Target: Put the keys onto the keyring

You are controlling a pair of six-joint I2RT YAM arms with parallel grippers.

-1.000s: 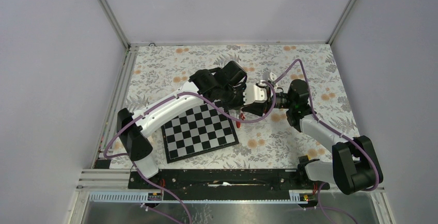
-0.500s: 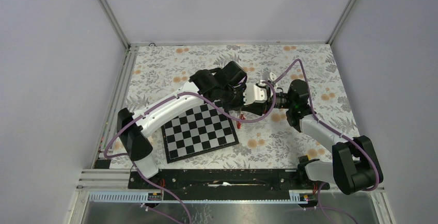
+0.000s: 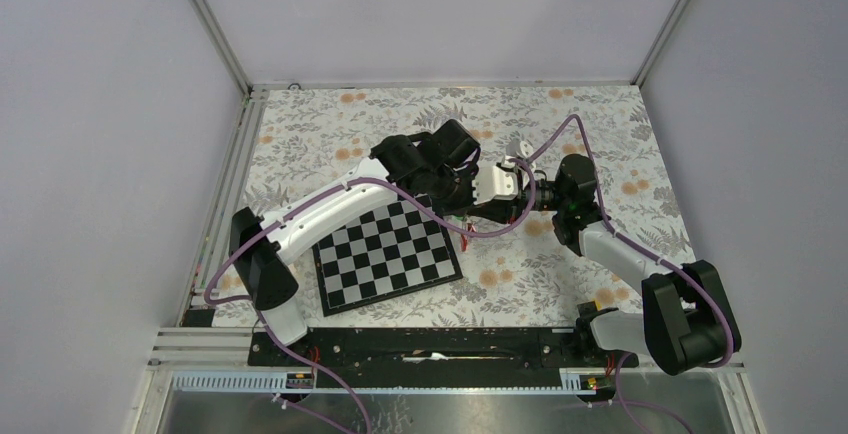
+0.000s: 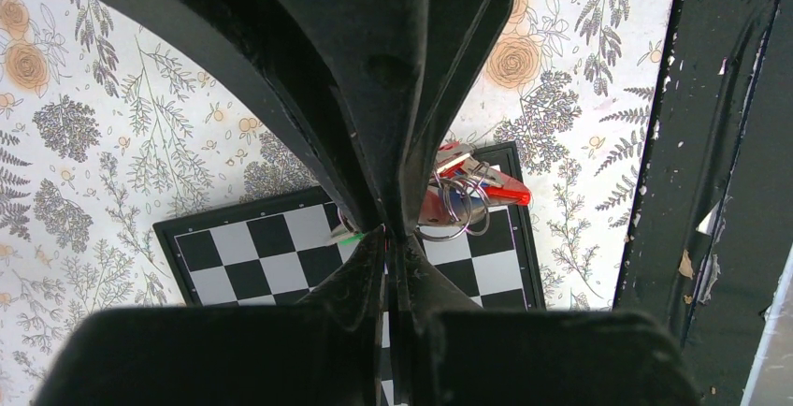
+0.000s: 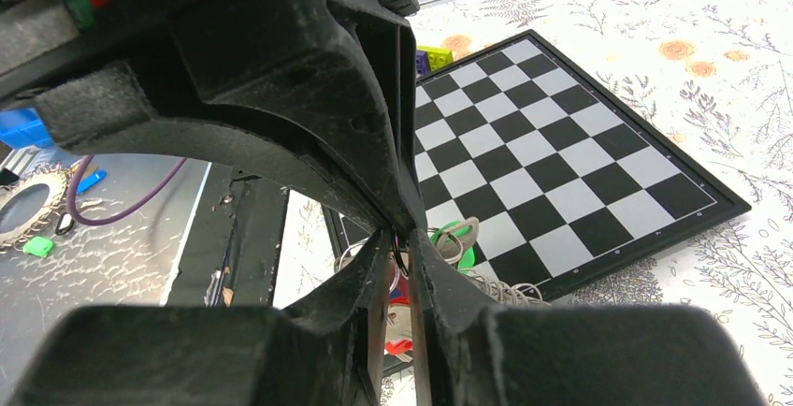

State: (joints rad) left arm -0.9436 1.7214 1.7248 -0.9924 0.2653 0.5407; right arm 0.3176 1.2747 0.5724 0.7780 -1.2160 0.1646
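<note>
Both grippers meet above the right corner of the chessboard (image 3: 385, 254). My left gripper (image 3: 465, 197) is shut, its tips (image 4: 391, 234) pressed together. Whether they pinch a thin ring I cannot tell. Just right of those tips hangs the red keyring (image 4: 482, 184) with a blue-headed key (image 4: 456, 207) and metal rings (image 4: 458, 225). A green key (image 4: 351, 238) pokes out on the left. My right gripper (image 3: 478, 212) has its jaws nearly together (image 5: 402, 238), with a thin dark ring in the narrow gap. The green key (image 5: 458, 238) lies beside it.
A grey coiled strap (image 5: 505, 286) lies at the chessboard's (image 5: 561, 163) near edge. A yellow-purple block (image 5: 433, 55) sits beyond the board. The table's black front strip fills the right side of the left wrist view. Floral tablecloth (image 3: 600, 124) surrounds everything.
The right gripper's jaws have narrowed and it has edged slightly toward the left gripper. The left gripper stays shut in about the same place.
</note>
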